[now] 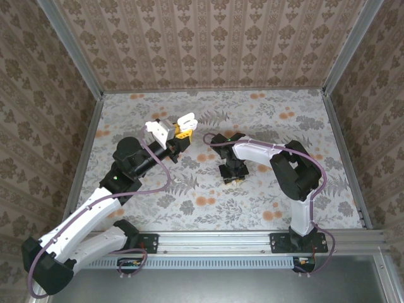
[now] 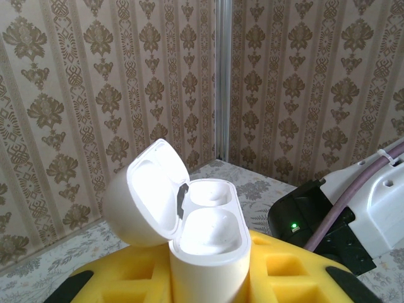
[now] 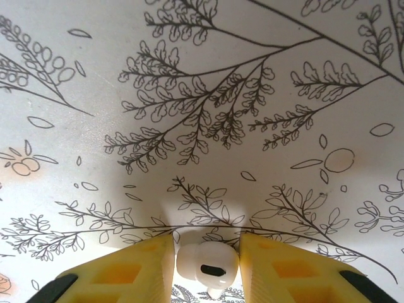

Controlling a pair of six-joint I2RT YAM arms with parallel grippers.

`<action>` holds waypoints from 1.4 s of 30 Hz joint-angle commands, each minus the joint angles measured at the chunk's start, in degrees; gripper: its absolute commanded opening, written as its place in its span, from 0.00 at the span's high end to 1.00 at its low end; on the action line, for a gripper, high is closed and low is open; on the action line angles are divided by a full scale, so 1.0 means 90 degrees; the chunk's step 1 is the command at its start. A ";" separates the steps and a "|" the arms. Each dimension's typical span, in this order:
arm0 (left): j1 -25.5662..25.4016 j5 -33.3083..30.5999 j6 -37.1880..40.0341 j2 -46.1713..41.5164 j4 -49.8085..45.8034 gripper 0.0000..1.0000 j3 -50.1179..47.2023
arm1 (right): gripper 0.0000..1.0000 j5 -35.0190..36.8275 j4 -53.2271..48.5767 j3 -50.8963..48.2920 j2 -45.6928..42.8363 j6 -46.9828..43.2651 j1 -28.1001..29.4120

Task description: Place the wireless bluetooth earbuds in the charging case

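Observation:
The charging case [image 2: 208,246] is white and stands upright between the yellow fingers [image 2: 287,271] of my left gripper [image 2: 208,274], which is shut on it. Its lid [image 2: 148,196] is flipped open to the left, and the two wells show white inside. From above, the case [image 1: 187,120] is held up over the table's back left. My right gripper [image 1: 232,177] points down at the tablecloth in the middle. A white earbud [image 3: 207,264] with a dark oval slot sits between its yellow fingers [image 3: 132,271], which are closing on it from both sides.
The table [image 1: 265,202] has a cloth printed with leaves and orange flowers. Patterned walls and metal posts [image 1: 95,95] close it in. The right arm's black wrist and purple cable [image 2: 334,214] show beside the case.

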 commanded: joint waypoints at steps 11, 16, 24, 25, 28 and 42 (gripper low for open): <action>0.0020 0.0062 -0.0126 -0.0001 0.0191 0.74 0.0192 | 0.70 0.0150 0.0044 -0.0288 -0.0391 0.0059 -0.0067; 0.0017 0.0003 -0.0187 0.0106 0.0247 0.74 0.0146 | 0.71 0.0279 0.0009 -0.0407 -0.1014 0.0156 -0.0178; 0.0016 0.0018 -0.0429 0.0452 0.0615 0.74 -0.0048 | 0.71 0.0691 -0.0308 -0.0094 -0.2380 0.0179 -0.0391; 0.0012 0.0036 -0.0474 0.0525 0.0689 0.74 -0.0071 | 0.71 0.0792 -0.0385 0.0054 -0.2551 0.0153 -0.0391; -0.0009 0.0148 -0.0594 0.0719 0.0840 0.75 -0.0076 | 0.70 0.1038 -0.0669 0.0585 -0.2912 0.0034 -0.0387; -0.0374 0.0247 -0.0763 0.1575 0.1432 0.75 0.0024 | 0.70 0.1694 -0.1006 0.2855 -0.3305 -0.0373 -0.0170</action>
